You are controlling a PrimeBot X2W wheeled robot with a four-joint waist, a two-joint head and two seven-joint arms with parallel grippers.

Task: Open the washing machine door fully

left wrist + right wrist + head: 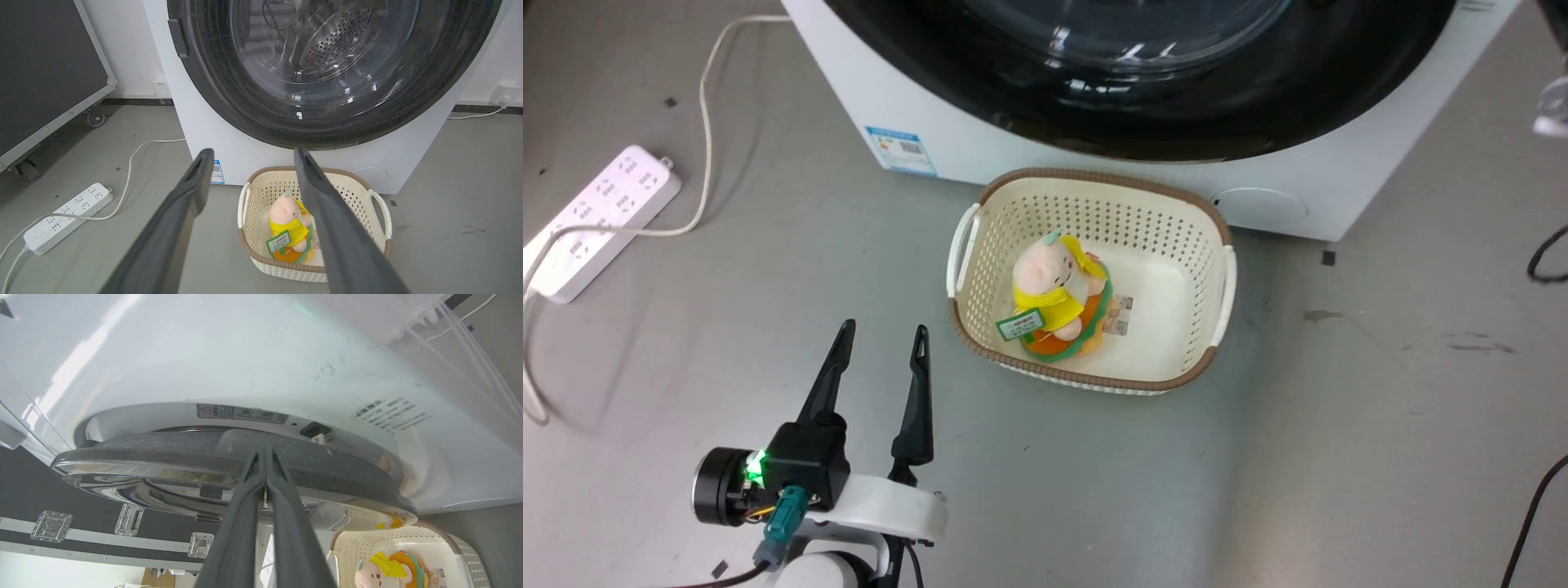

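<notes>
The washing machine (980,155) is a white box at the top of the head view, and its washing machine door (1143,122) is a glossy black disc with a clear bulging window. In the right wrist view the door (204,453) shows edge-on, standing slightly off the white front (245,355), with a latch slot visible in the gap. My right gripper (264,451) is shut, fingertips together against the door's rim. My left gripper (885,331) hovers open over the floor, left of the basket and apart from the door (229,102); the steel drum shows through the window.
A cream perforated basket (1094,184) with a plush toy (1054,294) sits on the floor right before the machine. A white power strip (596,216) and its cable lie at the left. A black wheeled panel (41,61) stands left of the machine.
</notes>
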